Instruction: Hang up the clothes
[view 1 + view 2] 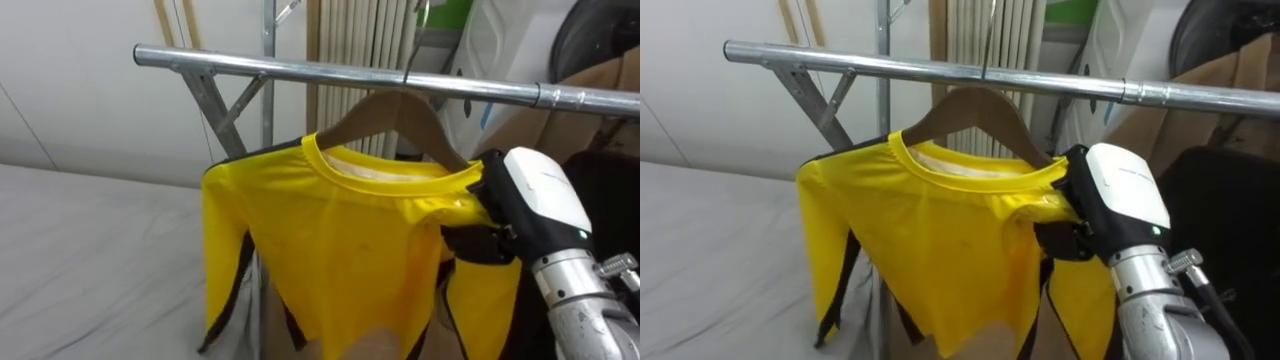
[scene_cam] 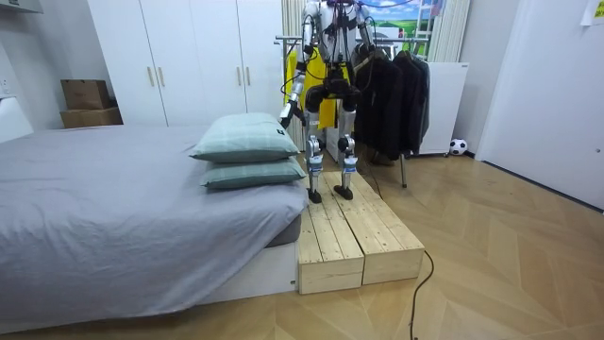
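Right robot hand [image 1: 537,203], fingers at shirt's shoulder

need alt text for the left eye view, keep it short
A yellow shirt hangs on a wooden hanger in front of a metal rail, seen from close by. The robot's right hand is at the shirt's shoulder on the view's right. A grey bed lies behind at lower left.

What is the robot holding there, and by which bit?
Its right hand grips the yellow shirt's shoulder, over the wooden hanger's end.
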